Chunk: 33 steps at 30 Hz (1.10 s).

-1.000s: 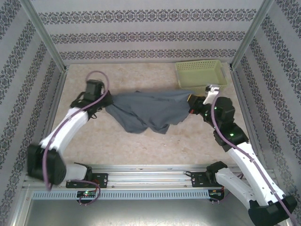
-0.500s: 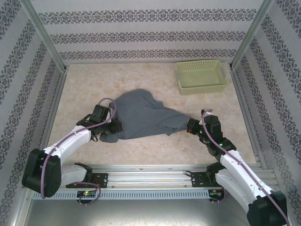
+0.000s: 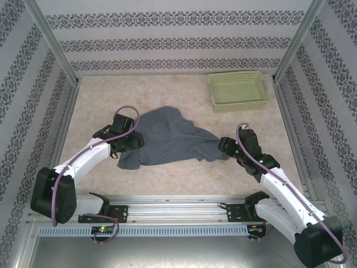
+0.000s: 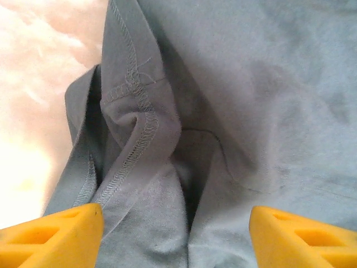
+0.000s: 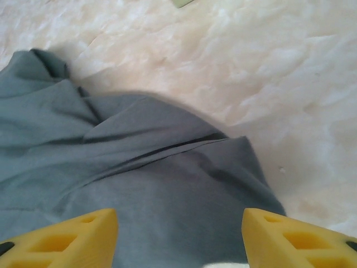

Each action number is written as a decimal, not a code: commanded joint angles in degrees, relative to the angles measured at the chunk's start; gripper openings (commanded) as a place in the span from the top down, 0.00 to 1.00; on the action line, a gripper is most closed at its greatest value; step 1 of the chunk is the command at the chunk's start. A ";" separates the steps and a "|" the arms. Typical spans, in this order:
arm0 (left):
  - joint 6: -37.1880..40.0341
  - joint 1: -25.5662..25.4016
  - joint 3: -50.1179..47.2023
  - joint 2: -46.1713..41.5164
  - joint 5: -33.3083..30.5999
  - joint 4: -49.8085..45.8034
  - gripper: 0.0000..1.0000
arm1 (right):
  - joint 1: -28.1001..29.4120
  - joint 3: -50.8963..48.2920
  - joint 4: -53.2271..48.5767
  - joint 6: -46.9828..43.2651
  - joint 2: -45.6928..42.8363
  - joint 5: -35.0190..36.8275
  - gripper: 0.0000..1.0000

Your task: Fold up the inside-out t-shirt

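Inside-out t-shirt (image 3: 167,137), long axis left-to-right, between left pincer (image 3: 135,140) and right pincer (image 3: 223,145), both spread.

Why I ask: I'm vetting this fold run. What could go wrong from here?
The t-shirt lies bunched, not flat; folding now could lock in creases. Under the open left end effector, the stitched hem is twisted over itself, so closing there may pinch several layers. The open right end effector faces overlapped cloth too.
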 commanded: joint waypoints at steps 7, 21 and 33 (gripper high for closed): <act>0.90 2.40 3.82 7.60 -4.59 5.33 0.43 | 8.82 1.77 1.61 -2.16 4.93 3.81 0.38; 0.80 5.59 11.47 22.20 -6.98 6.73 0.67 | 16.43 4.66 5.69 -2.43 21.33 4.12 0.24; -1.04 7.07 7.58 14.76 -5.19 9.31 1.00 | 18.06 16.36 -5.72 -7.25 36.95 21.50 0.54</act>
